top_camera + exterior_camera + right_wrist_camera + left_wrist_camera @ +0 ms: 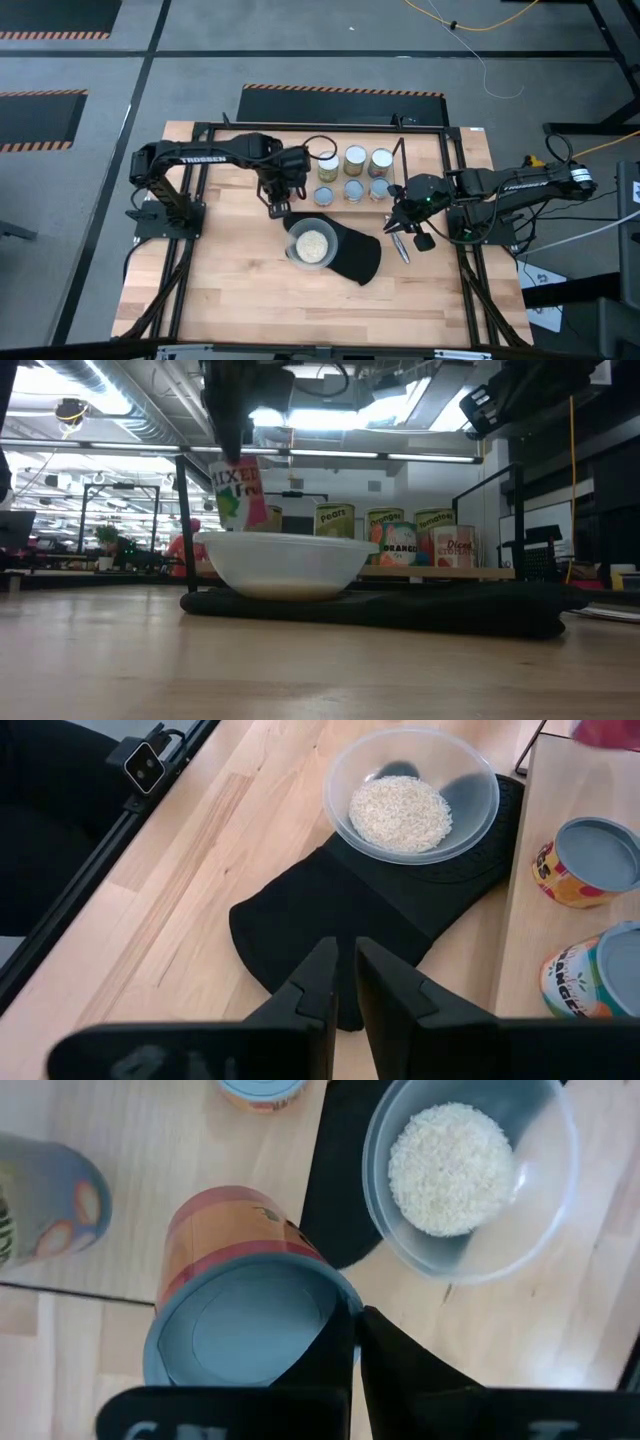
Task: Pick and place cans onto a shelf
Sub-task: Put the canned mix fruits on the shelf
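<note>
Your left gripper [277, 205] holds a mixed-fruit can [237, 493] aloft, near the rice bowl [297, 236]. Carry it level toward the shelf [398, 153], clearing the standing cans. Your right gripper [343, 982], fingers nearly closed and empty, waits beside the black mat [300, 925].

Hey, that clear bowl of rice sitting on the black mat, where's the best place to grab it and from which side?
Probably the bowl's thin rim, on the side facing the right gripper, coming down from above with one finger inside and one outside. The wall is wide, round and flaring, likely too broad to span, and the rice sits heaped in the middle, leaving the rim bare. The black mat lies open on that side.
</note>
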You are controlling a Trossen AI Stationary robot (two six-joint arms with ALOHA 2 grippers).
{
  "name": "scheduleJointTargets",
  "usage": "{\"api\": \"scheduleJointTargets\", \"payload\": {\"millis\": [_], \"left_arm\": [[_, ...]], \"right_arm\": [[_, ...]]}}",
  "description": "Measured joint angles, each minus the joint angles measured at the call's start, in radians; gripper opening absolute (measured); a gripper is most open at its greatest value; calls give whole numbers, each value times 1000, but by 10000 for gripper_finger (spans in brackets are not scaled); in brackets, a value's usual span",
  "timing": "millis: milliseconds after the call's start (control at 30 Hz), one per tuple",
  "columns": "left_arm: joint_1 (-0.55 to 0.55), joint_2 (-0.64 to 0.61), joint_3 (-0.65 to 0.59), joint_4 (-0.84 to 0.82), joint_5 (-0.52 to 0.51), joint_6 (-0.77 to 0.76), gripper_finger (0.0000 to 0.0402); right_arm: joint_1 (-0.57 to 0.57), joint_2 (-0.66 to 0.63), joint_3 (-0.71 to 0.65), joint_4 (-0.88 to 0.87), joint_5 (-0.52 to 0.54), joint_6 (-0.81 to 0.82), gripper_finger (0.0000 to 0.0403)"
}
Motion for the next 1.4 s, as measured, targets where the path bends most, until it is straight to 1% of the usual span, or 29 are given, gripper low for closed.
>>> {"api": "scheduleJointTargets", "payload": {"millis": [267, 567, 1400], "left_arm": [[5, 0, -101, 111, -1, -1, 0], [22, 0, -161, 222, -10, -1, 1], [25, 0, -176, 241, -13, -1, 8]], "right_arm": [[0, 0, 0, 0, 0, -1, 45], [0, 0, 0, 0, 0, -5, 45], [0, 0, 0, -1, 0, -2, 45]]}}
